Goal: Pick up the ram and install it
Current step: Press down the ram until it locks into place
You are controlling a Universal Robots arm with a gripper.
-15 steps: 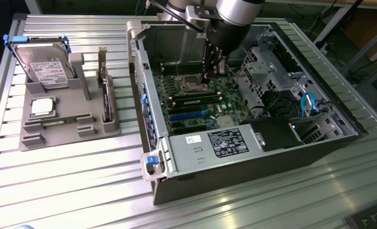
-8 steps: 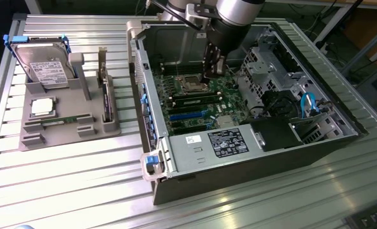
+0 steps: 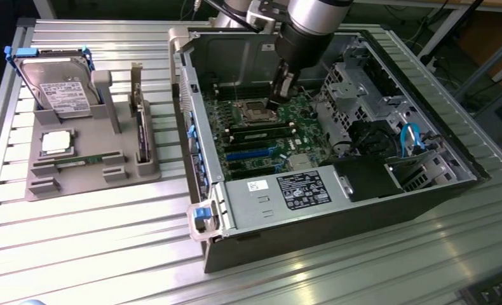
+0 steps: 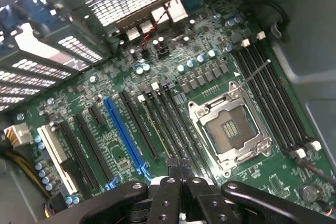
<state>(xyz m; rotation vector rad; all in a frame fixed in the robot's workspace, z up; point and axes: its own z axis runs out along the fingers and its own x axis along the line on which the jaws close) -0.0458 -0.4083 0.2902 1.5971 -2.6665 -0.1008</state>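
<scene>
In the wrist view, the gripper (image 4: 178, 165) is seen clenched, nothing visibly grasped, poised just over the memory slots (image 4: 173, 124) beside the CPU socket (image 4: 231, 132). In the exterior view, the ram (image 3: 258, 132) is judged still lying on the grey holder. Seating appears still to come; firm, even pressure will be called for.

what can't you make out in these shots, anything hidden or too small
- Exterior view: the tool's tips over the motherboard are too small and dark to show any contact.
- Exterior view: the ram on the grey holder is too small to show its chips.
- Wrist view: the tool body is cut off by the picture's edge.
</scene>
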